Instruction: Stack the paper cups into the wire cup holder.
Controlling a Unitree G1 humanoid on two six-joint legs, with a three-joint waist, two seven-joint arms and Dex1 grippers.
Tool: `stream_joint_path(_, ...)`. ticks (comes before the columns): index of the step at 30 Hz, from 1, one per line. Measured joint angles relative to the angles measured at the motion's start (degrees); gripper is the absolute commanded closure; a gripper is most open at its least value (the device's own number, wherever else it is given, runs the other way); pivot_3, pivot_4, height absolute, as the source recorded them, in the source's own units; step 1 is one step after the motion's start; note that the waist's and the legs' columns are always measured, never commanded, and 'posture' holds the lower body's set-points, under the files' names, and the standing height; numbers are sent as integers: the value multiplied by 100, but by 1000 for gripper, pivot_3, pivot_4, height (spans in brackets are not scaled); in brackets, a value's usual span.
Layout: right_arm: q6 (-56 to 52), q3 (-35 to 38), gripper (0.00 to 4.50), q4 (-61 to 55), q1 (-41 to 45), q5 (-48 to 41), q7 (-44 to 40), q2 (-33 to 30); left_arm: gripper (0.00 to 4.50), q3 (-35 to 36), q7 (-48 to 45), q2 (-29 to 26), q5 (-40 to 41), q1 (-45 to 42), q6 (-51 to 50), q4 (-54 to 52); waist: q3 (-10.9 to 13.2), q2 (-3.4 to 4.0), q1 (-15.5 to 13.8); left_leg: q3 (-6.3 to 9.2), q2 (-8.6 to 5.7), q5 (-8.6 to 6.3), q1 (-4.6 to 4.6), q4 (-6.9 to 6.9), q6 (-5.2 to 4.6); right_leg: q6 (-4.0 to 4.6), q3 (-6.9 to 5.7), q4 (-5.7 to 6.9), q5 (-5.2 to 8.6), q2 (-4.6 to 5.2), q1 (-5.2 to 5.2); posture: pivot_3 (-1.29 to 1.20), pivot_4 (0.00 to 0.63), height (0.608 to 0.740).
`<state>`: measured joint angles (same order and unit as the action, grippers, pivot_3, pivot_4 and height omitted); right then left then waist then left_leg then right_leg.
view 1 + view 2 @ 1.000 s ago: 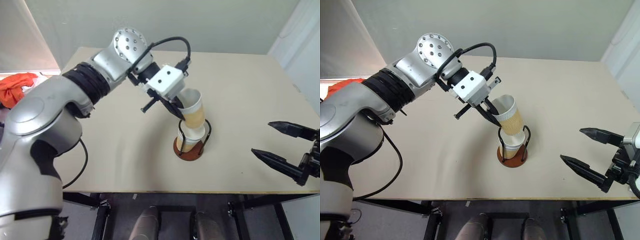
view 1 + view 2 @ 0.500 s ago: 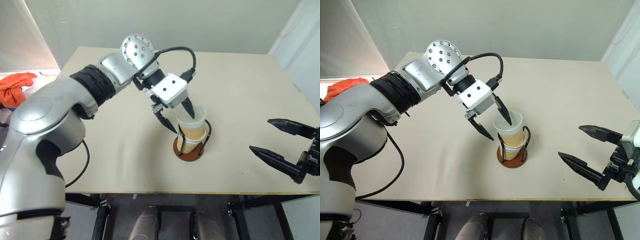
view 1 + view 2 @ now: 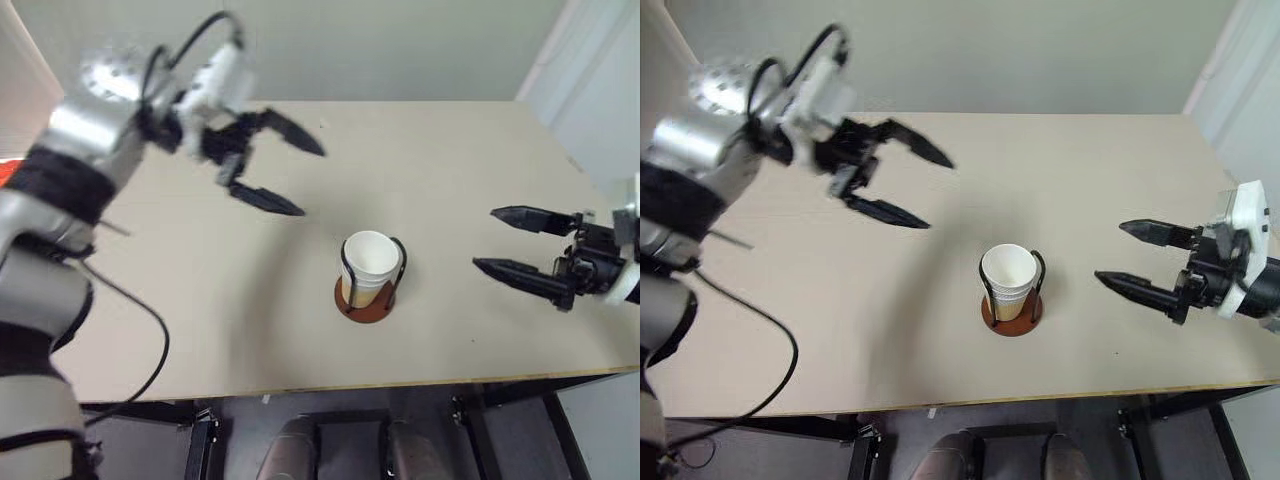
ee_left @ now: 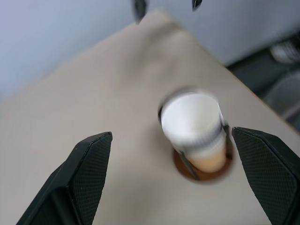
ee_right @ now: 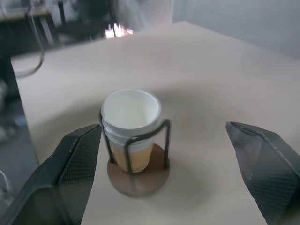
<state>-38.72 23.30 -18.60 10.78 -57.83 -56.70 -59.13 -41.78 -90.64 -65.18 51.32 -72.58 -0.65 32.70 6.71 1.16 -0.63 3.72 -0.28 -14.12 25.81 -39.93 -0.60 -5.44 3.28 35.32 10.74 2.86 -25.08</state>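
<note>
Cups (image 3: pixel 369 265) stand nested one inside another in the wire cup holder (image 3: pixel 364 299), near the middle of the beige desk (image 3: pixel 460 180) and somewhat toward its near edge. The top cup shows its white rim and white inside, and a band of yellow-tan wall appears low in the stack, just above the reddish-brown disc base. Thin black wire loops rise on either side of the stack to about rim height. In the right wrist view the stack (image 5: pixel 131 123) sits upright inside the loops on the disc (image 5: pixel 138 177).

The left gripper (image 3: pixel 285 175) hangs above the desk well to the left of the holder and farther back, its jaws spread wide and holding nothing; it points toward the right. The right gripper (image 3: pixel 503 242) hovers over the right side of the desk, roughly level, pointing left toward the holder but apart from it, its jaws likewise spread wide and empty. A black cable loops along the left arm.
</note>
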Motion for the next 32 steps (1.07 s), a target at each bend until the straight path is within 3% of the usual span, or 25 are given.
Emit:
stream_joint_path(7, 274, -721, 0, 2150, 411, 1044, -1590, -322, 33, 2373, 27, -1802, 139, 3482, -1308, -457, -1, -9, -47, 40, 12, -7, -1, 8, 22, 147, 2, 68, 85, 3, -17, 0, 150, 740)
stream_joint_path(12, 486, -976, 0, 3057, 967, 1542, -2197, -365, 33, 4157, 122, -1958, 219, 5166, -1707, -571, 4, -23, -76, 38, -2, -16, -72, 95, 2, 237, 5, 109, 91, 18, -4, 0, 150, 740)
stream_joint_path(19, 774, -1347, 0, 3816, 1476, 2157, -2859, -354, 33, 5426, 196, -1643, -264, 5978, -2074, -620, 8, -46, 48, 40, 2, 77, -138, 172, 60, 317, 12, 164, 76, 16, -9, 0, 150, 740)
stream_joint_path(32, 1051, -1587, 0, 4505, 2249, 2748, -3272, -110, 33, 6110, 118, -1254, -952, 6170, -2522, -1157, 5, -49, 96, 45, 13, 77, -121, 202, 79, 343, 9, 169, 66, 8, -54, 0, 150, 740)
